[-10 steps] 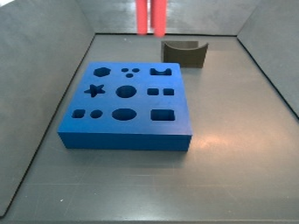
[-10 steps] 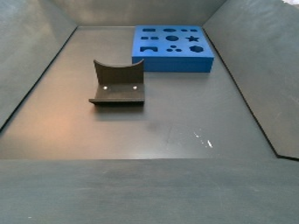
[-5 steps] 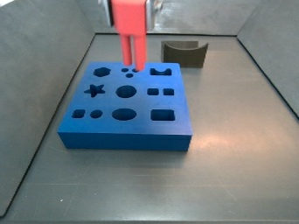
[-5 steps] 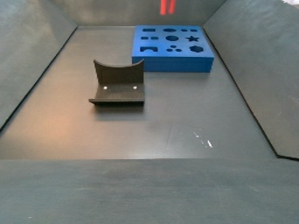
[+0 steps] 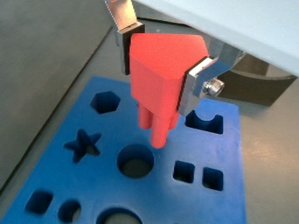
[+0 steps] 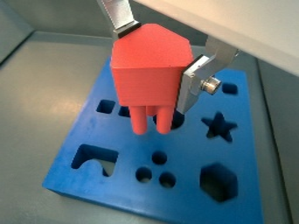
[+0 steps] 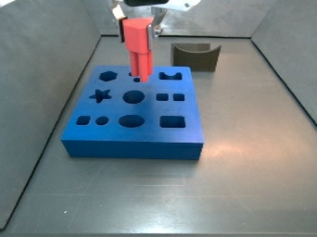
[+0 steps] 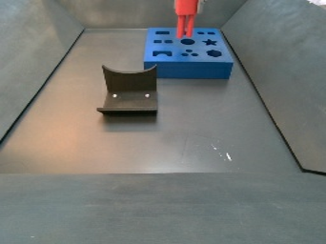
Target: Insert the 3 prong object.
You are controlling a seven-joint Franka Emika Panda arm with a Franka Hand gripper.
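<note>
Gripper (image 6: 156, 63) fingers are clamped on the 3 prong object (image 6: 149, 77), held upright with prongs just above the blue block (image 7: 87, 134) near its three small holes (image 6: 156, 170); insertion not yet done, alignment and descent remain.

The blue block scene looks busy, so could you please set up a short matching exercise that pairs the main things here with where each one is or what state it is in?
Things:
1. the 3 prong object
2. the blue block
3. the fixture
4. the gripper

Place or state:
A. lies flat on the floor, its top full of shaped holes
B. stands on the floor apart from the block, holding nothing
C. is held upright, prongs pointing down over the block
D. is above the block, shut on the red piece

Pairs: 1-C, 2-A, 3-B, 4-D
</note>
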